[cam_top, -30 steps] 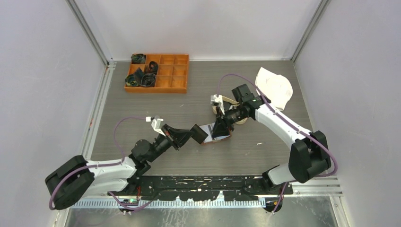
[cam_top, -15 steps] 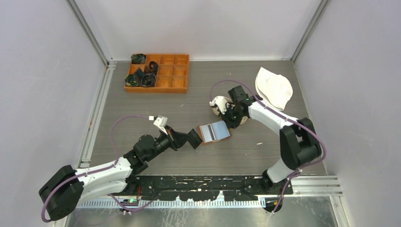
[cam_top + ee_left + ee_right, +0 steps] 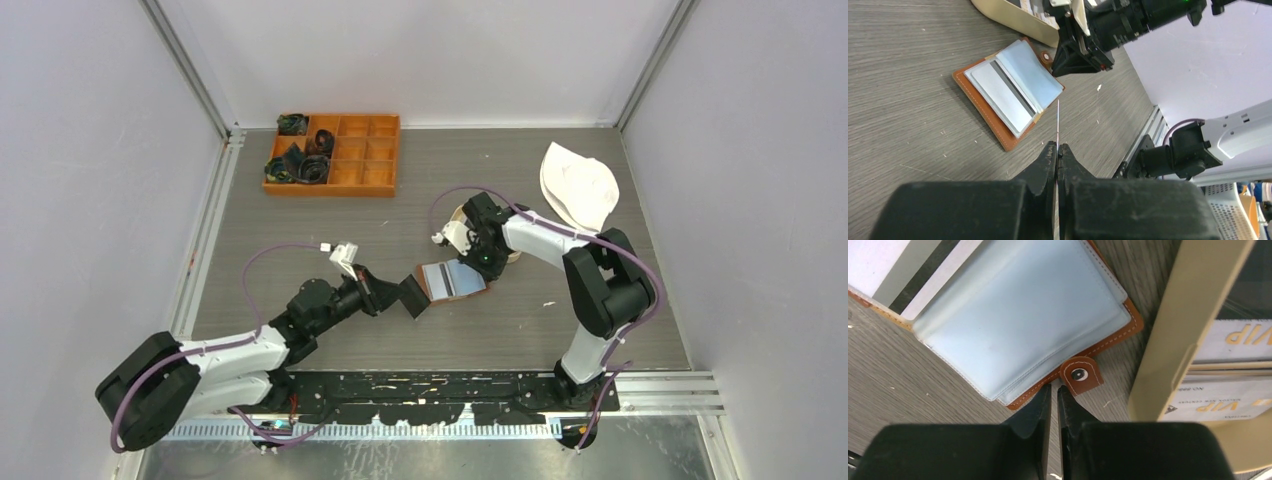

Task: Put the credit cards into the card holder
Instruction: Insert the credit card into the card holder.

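Credit card (image 3: pixel 413 295), black: clamped on edge in the fully closed left gripper (image 3: pixel 1057 146), just beside the card holder's near-left corner.
Card holder (image 3: pixel 455 278): brown, lying open mid-table, with a striped white-grey card (image 3: pixel 998 95) and a pale blue pocket (image 3: pixel 1029 75) showing inside.
Right gripper (image 3: pixel 1053 388): jaws at a narrow slit, nothing visible between them, at the holder's stud tab (image 3: pixel 1078 374).
Tan tray (image 3: pixel 1168 340): just beyond.
Orange box (image 3: pixel 360 150): far left.

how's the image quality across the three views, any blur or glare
Top external: even soft light, no glare. Left wrist: card holder crisp, held credit card only an edge-on line, left fingers dark. Right wrist: card holder stitching sharp, right fingers a black blur.
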You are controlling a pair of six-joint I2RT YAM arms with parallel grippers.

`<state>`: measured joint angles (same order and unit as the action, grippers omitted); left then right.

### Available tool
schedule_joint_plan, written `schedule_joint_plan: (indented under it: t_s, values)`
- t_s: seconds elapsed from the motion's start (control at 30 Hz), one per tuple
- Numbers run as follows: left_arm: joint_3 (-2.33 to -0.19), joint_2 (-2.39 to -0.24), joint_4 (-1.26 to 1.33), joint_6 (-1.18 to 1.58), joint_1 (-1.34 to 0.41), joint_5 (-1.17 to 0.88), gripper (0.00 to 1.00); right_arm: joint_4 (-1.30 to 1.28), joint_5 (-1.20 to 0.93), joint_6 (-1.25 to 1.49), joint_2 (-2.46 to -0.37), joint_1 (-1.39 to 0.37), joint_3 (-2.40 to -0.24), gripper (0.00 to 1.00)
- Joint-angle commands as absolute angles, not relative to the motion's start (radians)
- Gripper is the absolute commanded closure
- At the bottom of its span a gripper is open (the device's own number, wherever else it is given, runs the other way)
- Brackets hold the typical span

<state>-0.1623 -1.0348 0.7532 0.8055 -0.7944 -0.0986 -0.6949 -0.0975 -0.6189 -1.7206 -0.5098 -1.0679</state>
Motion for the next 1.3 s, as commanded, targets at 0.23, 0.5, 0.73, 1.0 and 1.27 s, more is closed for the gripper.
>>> schedule_joint_plan:
  t_s: [0.23,0.5,0.73,1.0,1.27]
  values:
    - [-0.281,-1.242,0.948,0.953,-0.648,-0.315,1.0,-0.679,-0.162,-0.56,-1.73,-0.587,-1.113,0.84]
    - [-0.43,-1.441,0.896,0.971,-0.535,-0.538,1.0,-0.669,-0.155,-0.54,-1.676,-0.554,-1.121,0.82]
    - [-0.572,-1.676,0.932,0.983,-0.476,-0.707,1.0,-0.668,-0.206,-0.51,-1.663,-0.493,-1.124,0.82]
    - [-0.629,-1.791,0.886,0.993,-0.475,-0.699,1.0,-0.659,-0.205,-0.491,-1.681,-0.487,-1.124,0.82]
    - [-0.666,-1.867,0.884,1.024,-0.476,-0.679,1.0,-0.663,-0.211,-0.489,-1.687,-0.487,-1.126,0.82]
